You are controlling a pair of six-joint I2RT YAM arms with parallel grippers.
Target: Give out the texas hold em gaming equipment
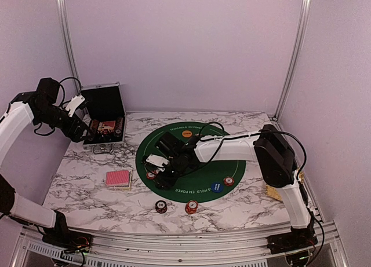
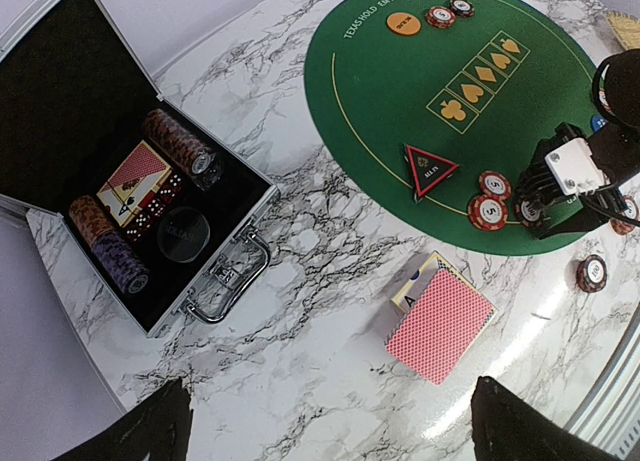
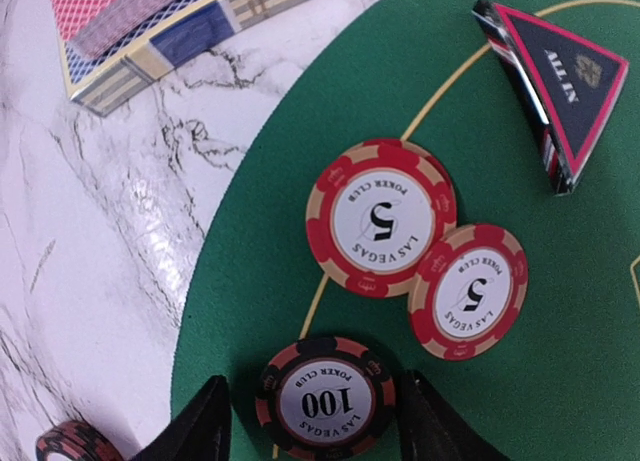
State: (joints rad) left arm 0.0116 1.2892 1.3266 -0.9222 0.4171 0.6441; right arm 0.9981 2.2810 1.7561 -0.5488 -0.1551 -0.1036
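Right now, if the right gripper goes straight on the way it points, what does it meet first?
Most likely the black 100 chip, lying flat on the green mat between the right gripper's fingers; depth is hard to judge.

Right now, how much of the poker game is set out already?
Done: two red chips, the triangle marker and the orange button lie on the green mat; a card deck lies beside it. In hand: the right claw stands open around a dark 100 chip at the mat's edge. Left: chip stacks and cards sit in the case; the left claw is open and empty.
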